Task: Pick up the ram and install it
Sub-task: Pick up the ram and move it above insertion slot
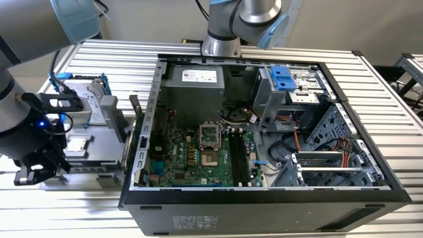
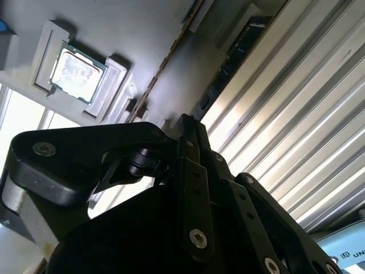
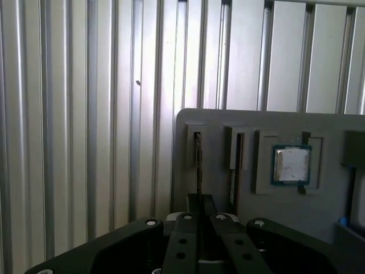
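The ribbed metal counter [image 1: 390, 89] carries an open computer case [image 1: 264, 210]. To the exterior view's left of the case sits a grey parts tray [image 1: 92, 148]. Inside the case, the motherboard's long black slots [image 1: 239, 156] lie bare near the middle.

The gripper [image 1: 36, 173] hangs low over the tray's near left corner, well apart from the case. The ram [image 3: 198, 157] stands on edge in one of the tray's narrow pockets and shows as a thin line in the first wrist view. A second narrow pocket [image 3: 236, 154] lies just beside it, and a square processor [image 3: 292, 164] sits further along the tray.

The fingers are drawn in narrow. The stick's upper edge runs straight in between the tips, so they appear to be closed on its near end while the rest of it sits in the pocket.

The step in hand looks like the pick-up itself. To do it well:

- **Grip:** The pads should bear squarely on the two flat faces, not on a corner, because so thin a board will pivot if it is caught off-centre.
- **Pull:** It should follow the pocket's own line. Any sideways lean would wedge the board against the pocket walls or drag the tray.
- **Alignment:** In the second wrist view the stick [image 2: 165, 65] lines up with the gripper's long axis, which favours a clean draw.
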Tool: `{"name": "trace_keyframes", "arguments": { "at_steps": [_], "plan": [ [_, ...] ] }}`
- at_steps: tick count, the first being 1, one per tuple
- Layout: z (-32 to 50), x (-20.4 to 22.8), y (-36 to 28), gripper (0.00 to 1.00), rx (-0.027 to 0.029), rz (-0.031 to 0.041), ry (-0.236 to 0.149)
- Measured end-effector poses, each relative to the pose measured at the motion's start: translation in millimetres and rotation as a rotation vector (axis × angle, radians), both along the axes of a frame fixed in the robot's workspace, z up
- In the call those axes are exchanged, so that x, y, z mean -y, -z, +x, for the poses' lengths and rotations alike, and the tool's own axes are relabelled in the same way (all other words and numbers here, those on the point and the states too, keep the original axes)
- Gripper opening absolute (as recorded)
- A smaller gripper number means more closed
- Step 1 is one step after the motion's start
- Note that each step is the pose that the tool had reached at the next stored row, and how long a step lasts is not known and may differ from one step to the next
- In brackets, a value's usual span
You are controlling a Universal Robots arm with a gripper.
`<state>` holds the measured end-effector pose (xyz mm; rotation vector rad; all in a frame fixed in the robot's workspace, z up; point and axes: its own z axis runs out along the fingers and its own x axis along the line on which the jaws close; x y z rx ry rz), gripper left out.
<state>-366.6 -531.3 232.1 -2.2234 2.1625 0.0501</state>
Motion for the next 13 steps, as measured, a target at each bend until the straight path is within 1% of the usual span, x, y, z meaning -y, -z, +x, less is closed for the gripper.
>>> {"name": "trace_keyframes", "arguments": {
  "at_steps": [7, 13],
  "plan": [
    [0.0, 0.0, -5.8, 0.00, 0.0000, 0.0000, 0.000],
    [0.0, 0.0, -12.2, 0.00, 0.0000, 0.0000, 0.000]
  ]
}}
